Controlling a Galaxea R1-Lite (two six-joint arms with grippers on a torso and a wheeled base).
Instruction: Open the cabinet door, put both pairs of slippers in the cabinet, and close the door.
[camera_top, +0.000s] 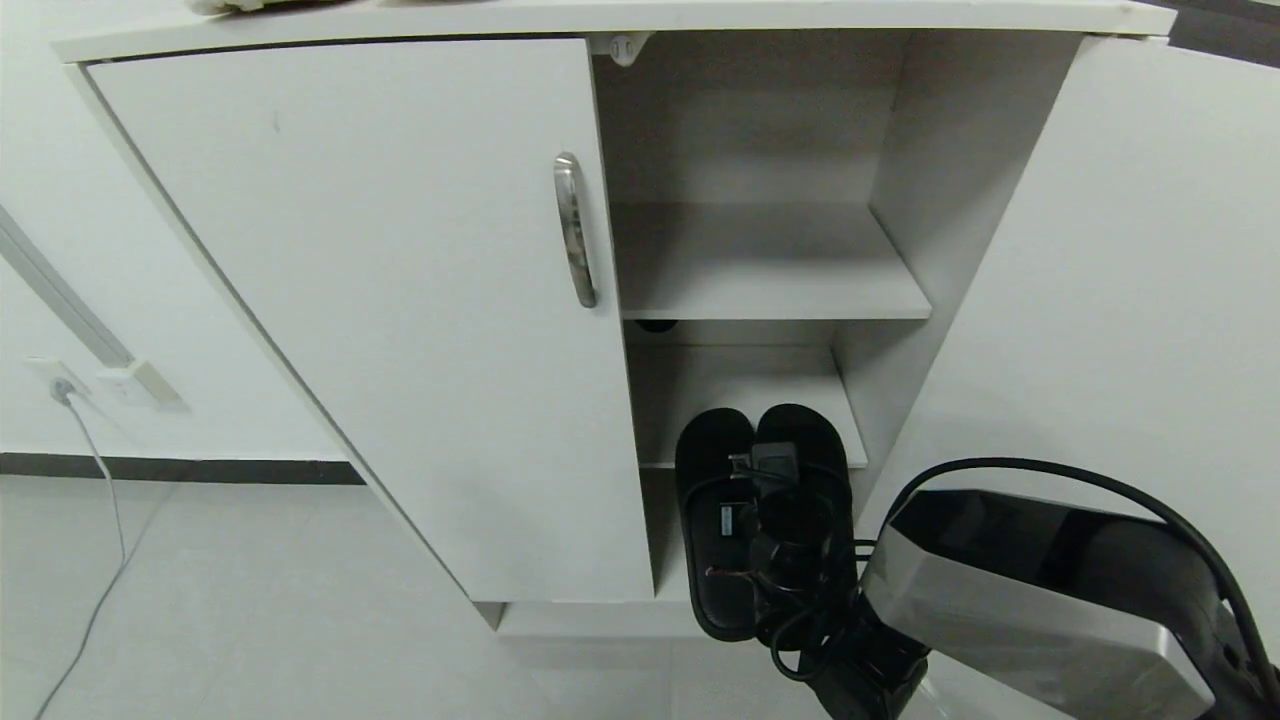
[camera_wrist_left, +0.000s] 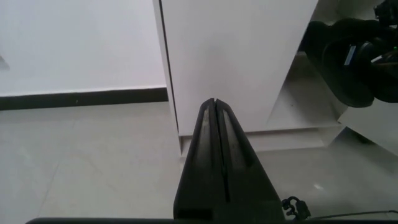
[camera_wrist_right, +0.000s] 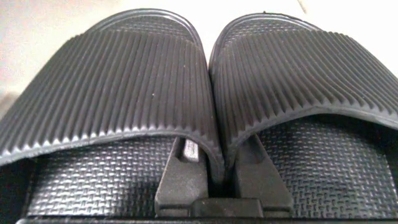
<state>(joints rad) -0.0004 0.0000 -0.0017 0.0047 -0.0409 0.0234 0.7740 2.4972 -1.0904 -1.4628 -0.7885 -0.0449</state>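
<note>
Right gripper (camera_wrist_right: 214, 171) pinches black slippers (camera_wrist_right: 124, 81) by adjoining straps; open cabinet (camera_top: 960, 200) just ahead. Left gripper (camera_wrist_left: 214, 107) closed tight, empty.

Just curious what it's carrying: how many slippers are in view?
2. A left slipper and a right slipper, side by side, pinched by the right tool before the cabinet's open lower shelves. More may hide behind the shut door.

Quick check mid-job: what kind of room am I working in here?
Likely a home-style entryway, though it may be a test room: a white shoe cabinet with open shelves, black slippers held at its opening, pale tiled floor and a wall socket.
</note>
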